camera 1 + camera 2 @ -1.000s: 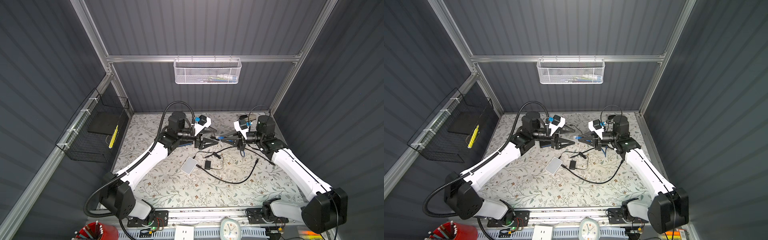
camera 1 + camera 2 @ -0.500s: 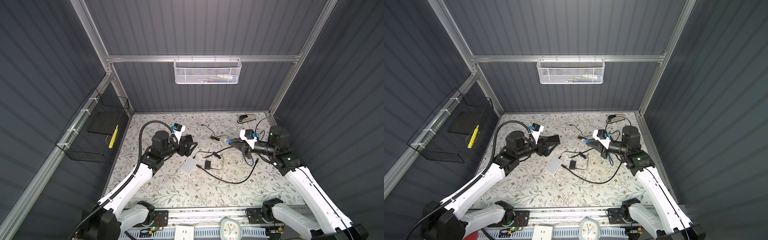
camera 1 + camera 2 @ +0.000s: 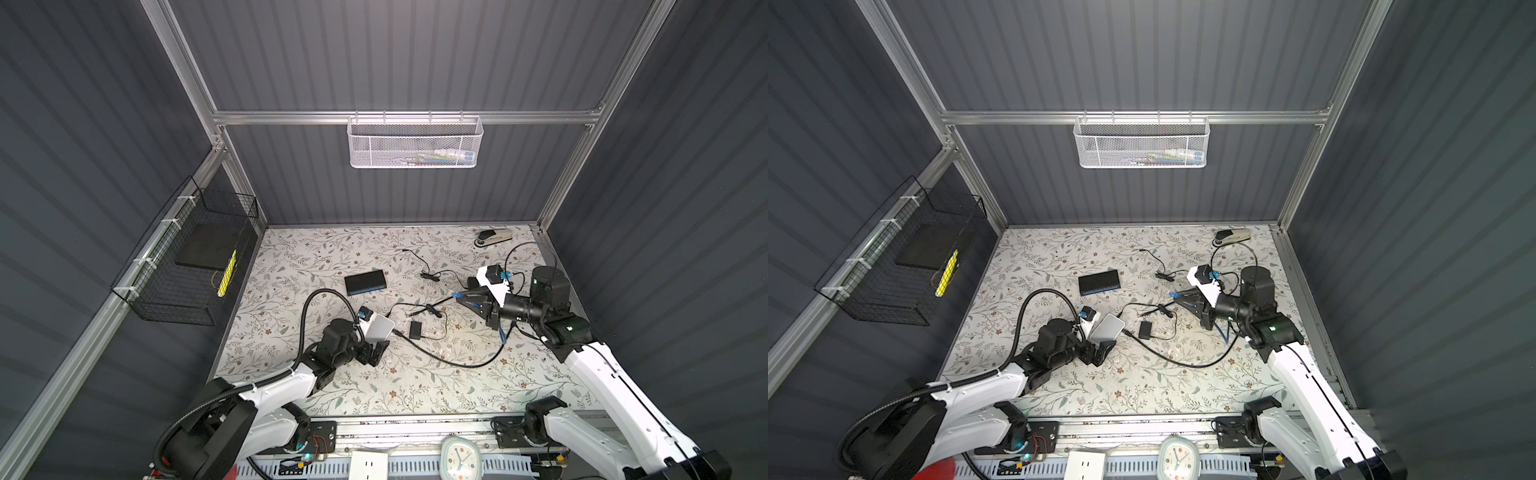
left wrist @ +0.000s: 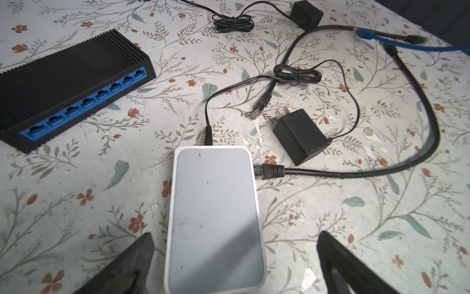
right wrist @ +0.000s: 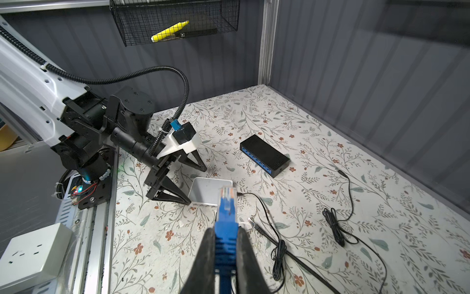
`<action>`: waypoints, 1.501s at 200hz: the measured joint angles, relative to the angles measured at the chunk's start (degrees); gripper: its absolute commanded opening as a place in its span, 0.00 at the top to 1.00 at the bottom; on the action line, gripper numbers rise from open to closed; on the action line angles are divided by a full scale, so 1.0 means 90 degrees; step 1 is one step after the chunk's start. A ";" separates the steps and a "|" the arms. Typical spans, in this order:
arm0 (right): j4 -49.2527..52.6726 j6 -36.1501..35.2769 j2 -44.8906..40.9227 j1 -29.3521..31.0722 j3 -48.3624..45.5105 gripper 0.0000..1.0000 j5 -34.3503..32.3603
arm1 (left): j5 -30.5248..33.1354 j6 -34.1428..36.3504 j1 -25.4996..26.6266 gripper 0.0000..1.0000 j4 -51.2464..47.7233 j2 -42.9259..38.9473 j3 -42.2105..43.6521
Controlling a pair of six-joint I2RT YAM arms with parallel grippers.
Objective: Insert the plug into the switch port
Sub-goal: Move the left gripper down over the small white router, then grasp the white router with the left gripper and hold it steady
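2 arms withdrawn: left end effector [image 4: 235, 236] now wide, empty; right end effector [image 5: 225, 230] clamps blue plug [image 5: 226, 201]; 8-port switch [image 3: 365, 281] at its 9 o'clock, unplugged.

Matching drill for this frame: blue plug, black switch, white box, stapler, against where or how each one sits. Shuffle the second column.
1. blue plug
2. black switch
3. white box
4. stapler

A. far right corner in both top views
B. between the fingers of the open left gripper, untouched
C. clamped in the right gripper
D. lying free, blue ports showing

Pairs: 1-C, 2-D, 3-B, 4-A
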State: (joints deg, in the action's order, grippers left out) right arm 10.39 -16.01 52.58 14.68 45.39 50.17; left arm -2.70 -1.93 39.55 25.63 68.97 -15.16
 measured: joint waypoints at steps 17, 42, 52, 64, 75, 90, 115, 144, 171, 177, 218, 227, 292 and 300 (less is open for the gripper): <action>-0.0010 0.0044 0.0029 0.0000 0.0049 0.96 0.0046 | 0.0389 0.0134 0.0345 0.00 0.0291 0.0061 0.0087; -0.0010 0.0087 0.0058 0.0000 0.0053 0.96 0.0143 | 0.0913 0.0180 0.0476 0.00 0.0546 0.0129 0.0095; -0.0012 0.0107 0.0080 0.0000 0.0053 0.96 0.0170 | 0.1146 0.0134 0.0537 0.00 0.0607 0.0148 0.0100; -0.0015 0.0141 0.0092 0.0000 0.0053 0.96 0.0197 | 0.1464 -0.0005 0.0716 0.00 0.0872 0.0214 0.0197; -0.0032 0.0182 0.0092 0.0000 0.0053 0.96 0.0226 | 0.1736 -0.0134 0.0933 0.00 0.1185 0.0325 0.0401; -0.0078 0.0233 0.0092 0.0000 0.0053 0.96 0.0260 | 0.1994 -0.0277 0.1151 0.00 0.1501 0.0585 0.0704; -0.0112 0.0279 0.0092 0.0000 0.0053 0.96 0.0308 | 0.2341 -0.0350 0.1229 0.03 0.2397 0.1239 0.0826; -0.0104 0.0306 0.0080 0.0000 0.0061 0.96 0.0379 | 0.2596 -0.0342 0.1226 0.13 0.3449 0.2234 0.0782; -0.0075 0.0304 0.0080 0.0000 0.0131 0.96 0.0410 | 0.2633 -0.0415 0.1217 0.19 0.3589 0.2533 0.0736; -0.0075 0.0304 0.0080 0.0000 0.0148 0.96 0.0420 | 0.2645 -0.0442 0.1217 0.21 0.3536 0.2499 0.0736; -0.0160 0.0376 0.0027 0.0000 0.0151 0.95 0.0449 | 0.2625 -0.0719 0.1217 0.44 0.2999 0.2548 0.0328; -0.0192 0.0389 0.0012 0.0000 0.0151 0.95 0.0452 | 0.2550 -0.0806 0.1217 0.44 0.3011 0.2761 0.0124; -0.0092 0.0340 -0.0296 -0.0002 0.0146 0.95 0.0440 | 0.2688 -0.1178 0.1297 0.14 0.3279 0.3886 -0.0974; -0.0044 0.0318 -0.0338 -0.0007 0.0146 0.95 0.0440 | 0.2662 -0.1112 0.1302 0.11 0.3478 0.3883 -0.0823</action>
State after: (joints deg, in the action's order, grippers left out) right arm 10.00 -13.15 49.54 14.61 46.70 54.13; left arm 21.26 -11.94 51.27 56.93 103.92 -22.57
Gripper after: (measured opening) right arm 0.120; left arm 0.847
